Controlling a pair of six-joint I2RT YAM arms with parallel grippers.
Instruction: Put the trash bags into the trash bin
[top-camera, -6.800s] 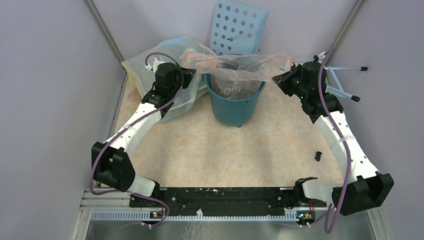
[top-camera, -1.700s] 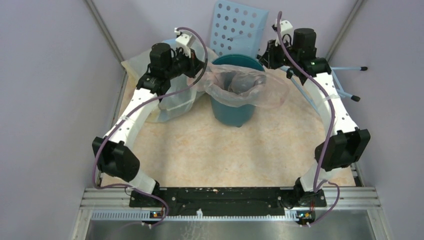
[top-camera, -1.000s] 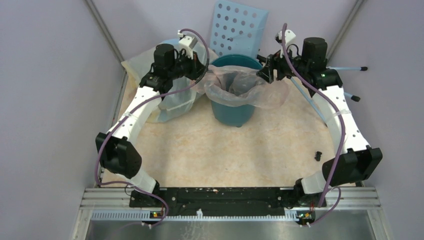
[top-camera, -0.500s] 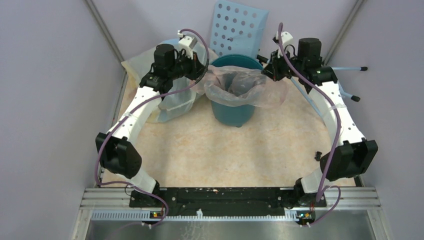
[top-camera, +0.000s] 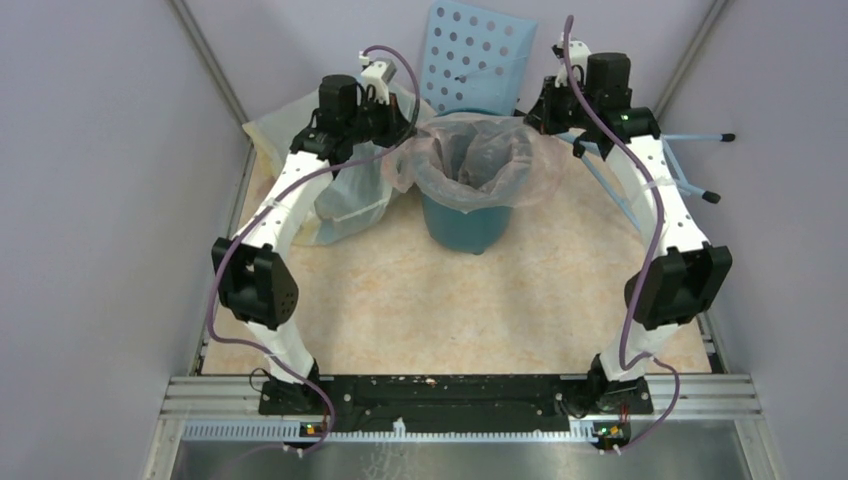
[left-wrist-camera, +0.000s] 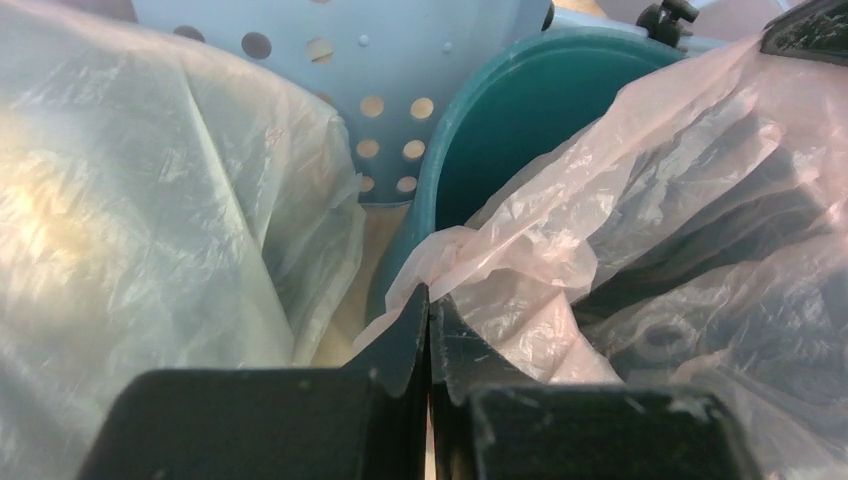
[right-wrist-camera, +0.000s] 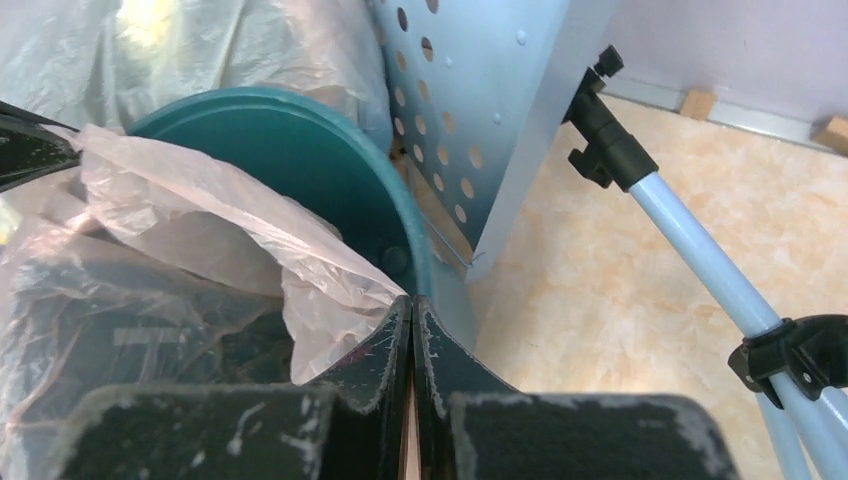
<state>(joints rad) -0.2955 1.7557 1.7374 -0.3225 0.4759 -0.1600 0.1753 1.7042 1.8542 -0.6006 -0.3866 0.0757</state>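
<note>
The teal-green trash bin (top-camera: 470, 222) stands at the back middle of the table. The pale-pink trash bag (top-camera: 470, 160) hangs open inside it, its mouth spread over the rim. My left gripper (top-camera: 404, 135) is shut on the bag's left edge beside the rim. My right gripper (top-camera: 537, 115) is shut on the bag's right edge at the back right of the rim. In the left wrist view the shut gripper (left-wrist-camera: 429, 298) pinches a pink fold (left-wrist-camera: 480, 255) next to the bin wall (left-wrist-camera: 520, 110). In the right wrist view the shut gripper (right-wrist-camera: 412, 303) holds the bag (right-wrist-camera: 330, 280) at the bin's rim (right-wrist-camera: 290, 110).
A large yellowish-clear sack (top-camera: 290, 140) bulges left of the bin, under my left arm. A light-blue panel with holes (top-camera: 478, 55) leans behind the bin. Blue poles with black clamps (top-camera: 690, 135) lie at the right wall. Grey walls close in both sides.
Both grippers moved back and inward over the bin's rim with the bag's edges. The bag's mouth, which sagged over the front, now stands round over the bin.
</note>
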